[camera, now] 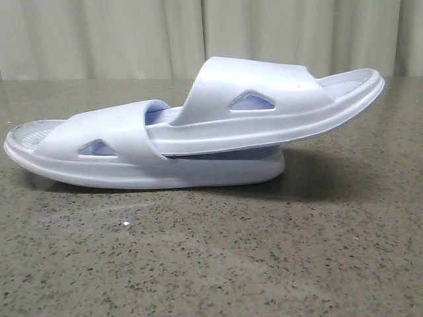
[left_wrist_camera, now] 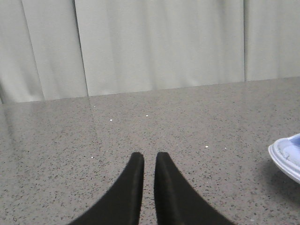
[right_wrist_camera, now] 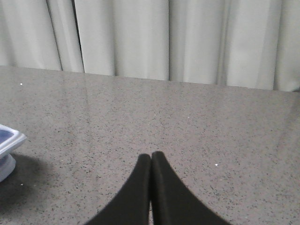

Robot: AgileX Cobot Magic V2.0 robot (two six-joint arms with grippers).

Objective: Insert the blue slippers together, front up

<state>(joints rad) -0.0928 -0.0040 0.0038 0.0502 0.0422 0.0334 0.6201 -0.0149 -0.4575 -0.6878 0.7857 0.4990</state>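
Pale slippers [camera: 198,132] already nested, toe under strap — insertion looks done. Left gripper [left_wrist_camera: 149,161] nearly closed, right gripper [right_wrist_camera: 151,159] closed, both empty. Next: check seating, no regrasp.

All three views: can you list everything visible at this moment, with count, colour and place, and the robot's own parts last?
blue slippers: two, very pale blue-white, on the table in the middle of the front view; one is pushed under the strap of the other, its far end raised off the surface.
table: one, speckled grey-brown stone finish, fills the lower part of every view.
curtain: one, off-white, pleated, behind the table's far edge.
left gripper: one, black fingers, nearly closed with a thin gap, holding nothing, above bare table.
right gripper: one, black fingers, tips touching, holding nothing, above bare table.
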